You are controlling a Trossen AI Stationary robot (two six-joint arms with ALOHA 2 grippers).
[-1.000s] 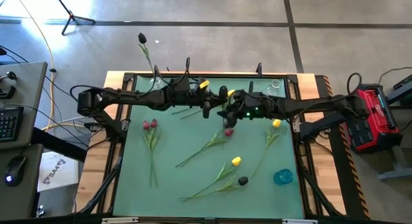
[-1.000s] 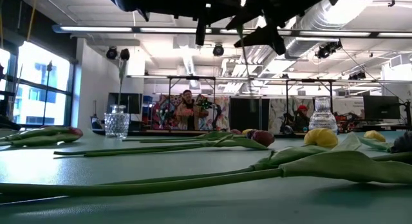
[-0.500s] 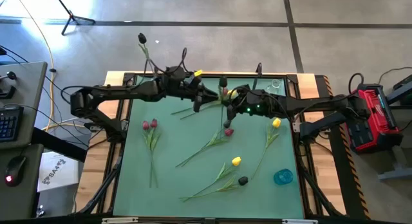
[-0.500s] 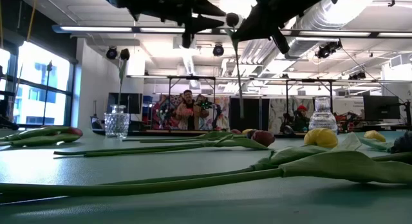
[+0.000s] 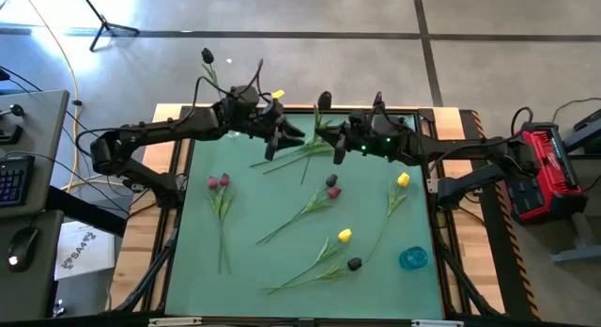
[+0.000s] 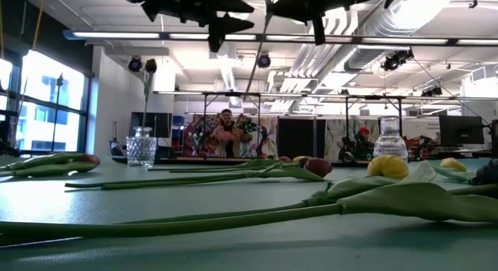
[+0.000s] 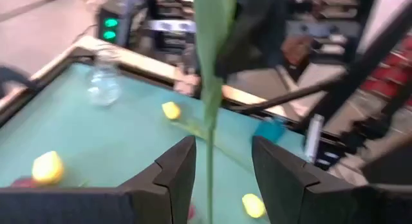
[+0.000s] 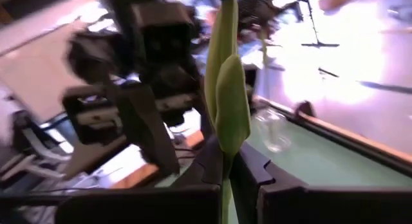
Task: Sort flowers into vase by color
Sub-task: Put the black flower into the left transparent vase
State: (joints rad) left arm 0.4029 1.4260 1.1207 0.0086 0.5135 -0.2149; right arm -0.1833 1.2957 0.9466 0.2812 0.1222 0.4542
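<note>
A black-headed flower is up in the air over the far middle of the table, and my right gripper is shut on it. Its stem hangs slanting below the arms in the low view. My left gripper stands open just left of it. In the left wrist view the stem runs between the open fingers, apart from them. A glass vase at the far left holds one black flower. Another glass vase stands at the far right. Red, yellow and black flowers lie on the mat. My right gripper pinches the black flower's stem, with a leaf, between its two fingers, partway down from the head. The flower is lifted clear of the table. Its head stands toward the far edge and the free stem hangs down below the fingers.
More stems lie on the mat under the two grippers. A yellow flower lies at the right, and a blue object at the near right. A monitor desk stands left of the table and a red case right of it. People show in the room behind.
My left gripper has opened, let go of the stem and drawn back toward the table's far left. My right gripper has shut on the black flower's stem and gone toward the far edge with it. The flower's head has swung toward the far edge.
</note>
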